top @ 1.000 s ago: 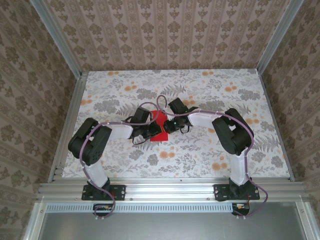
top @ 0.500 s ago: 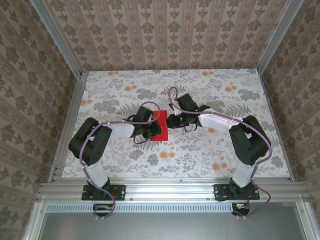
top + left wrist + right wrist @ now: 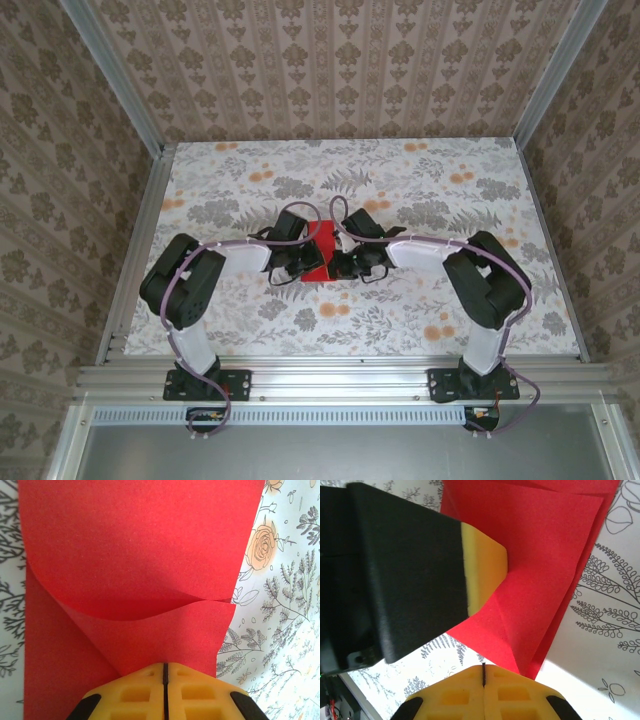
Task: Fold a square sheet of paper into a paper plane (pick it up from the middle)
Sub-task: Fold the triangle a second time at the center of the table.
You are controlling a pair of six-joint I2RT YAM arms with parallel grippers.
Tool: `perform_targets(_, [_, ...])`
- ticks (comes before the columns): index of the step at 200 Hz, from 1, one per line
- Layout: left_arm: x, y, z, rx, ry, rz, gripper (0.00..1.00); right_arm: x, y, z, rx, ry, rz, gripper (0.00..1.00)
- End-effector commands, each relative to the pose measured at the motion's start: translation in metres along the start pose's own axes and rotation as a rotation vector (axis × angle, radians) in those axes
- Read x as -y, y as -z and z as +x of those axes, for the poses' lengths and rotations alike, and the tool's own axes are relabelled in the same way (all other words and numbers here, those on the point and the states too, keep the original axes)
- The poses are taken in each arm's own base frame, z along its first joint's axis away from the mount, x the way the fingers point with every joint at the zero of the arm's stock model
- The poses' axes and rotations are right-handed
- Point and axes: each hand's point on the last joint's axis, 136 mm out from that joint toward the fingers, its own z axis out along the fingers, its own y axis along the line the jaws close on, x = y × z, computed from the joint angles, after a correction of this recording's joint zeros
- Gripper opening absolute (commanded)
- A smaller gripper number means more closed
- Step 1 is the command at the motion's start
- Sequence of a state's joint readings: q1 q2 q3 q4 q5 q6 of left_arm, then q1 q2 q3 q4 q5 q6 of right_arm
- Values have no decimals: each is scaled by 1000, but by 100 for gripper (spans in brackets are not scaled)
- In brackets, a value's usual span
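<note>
The square sheet of paper (image 3: pixel 321 252) is bright red, partly folded, and lies at the table's middle between both grippers. In the left wrist view the paper (image 3: pixel 140 555) has a bowed flap that runs into my left gripper (image 3: pixel 164 666), which is shut on it. That gripper (image 3: pixel 308 262) comes in from the paper's left side. Its yellow finger (image 3: pixel 485 565) meets the raised paper (image 3: pixel 540 555) in the right wrist view. My right gripper (image 3: pixel 483 669) is shut with nothing between its jaws, its tips beside the paper's near corner. In the top view it (image 3: pixel 340 265) is at the paper's right edge.
The floral table (image 3: pixel 420 170) has patterned walls at the back and sides, with aluminium posts (image 3: pixel 112 75) at the corners. A metal rail (image 3: pixel 330 378) runs along the near edge, where both arm bases are bolted. Open tabletop lies to the far left and far right.
The right arm swung out to the right and came back, and its gripper now sits against the paper's right edge. The left gripper has stayed on the paper.
</note>
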State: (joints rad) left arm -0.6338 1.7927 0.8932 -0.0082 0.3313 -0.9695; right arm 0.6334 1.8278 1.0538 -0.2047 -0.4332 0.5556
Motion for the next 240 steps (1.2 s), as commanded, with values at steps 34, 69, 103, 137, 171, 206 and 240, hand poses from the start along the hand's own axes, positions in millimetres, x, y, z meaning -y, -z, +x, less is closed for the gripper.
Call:
perform_targets(34, [-45,-13,22,-72,61,-167,8,8,-15,-3,-22,-19,45,5])
perform_targets(69, [-45,-13,23,-77,59,-168,8,20,-15,-1,-22,-23,106,5])
perform_targets(103, [-45,-14,24,-81,52,-166,8,29,-17,0,-19,-35,140,5])
perform_targets(137, [-46,-14,24,-83,49,-168,8,35,-19,3,-25,-39,154,5])
perform_targets(171, [-45,-15,24,-83,48,-165,8,32,-20,11,-59,-50,118,5])
perform_targets(206, [-44,-14,24,-83,42,-162,8,0,0,-5,-19,-64,-1,7])
perform_targets(240, [-44,-14,24,-82,42,-162,8,-9,6,-19,7,-79,-24,8])
